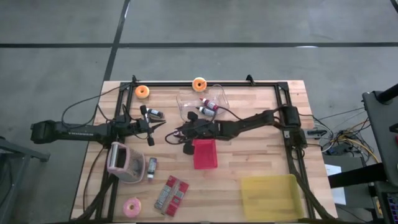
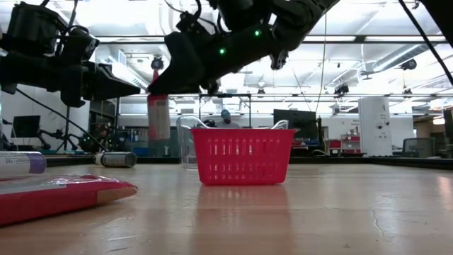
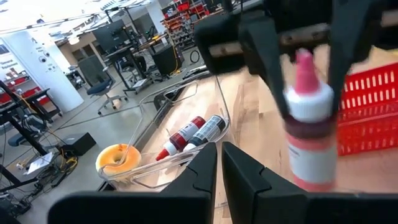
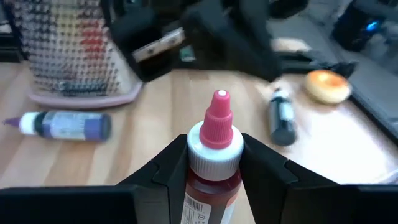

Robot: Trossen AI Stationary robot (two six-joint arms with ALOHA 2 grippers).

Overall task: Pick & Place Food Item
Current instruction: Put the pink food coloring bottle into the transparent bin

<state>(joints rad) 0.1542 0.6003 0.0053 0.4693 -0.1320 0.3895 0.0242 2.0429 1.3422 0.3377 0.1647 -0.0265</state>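
right gripper [image 4: 214,163] has its jaws clamped on the red bottle [image 4: 211,174], pink cap poking up between them, left gripper [image 3: 219,165] pinched closed nearby.

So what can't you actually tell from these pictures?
- Label text on the red bottle held in the right gripper: cut off by the right wrist view's bottom edge.
- Inside of the red basket: its wall hides it in the low view; the arm partly covers it in the high view.
- Print on the flat red packet: too small in the high view.
- Left gripper shut, apparently empty.
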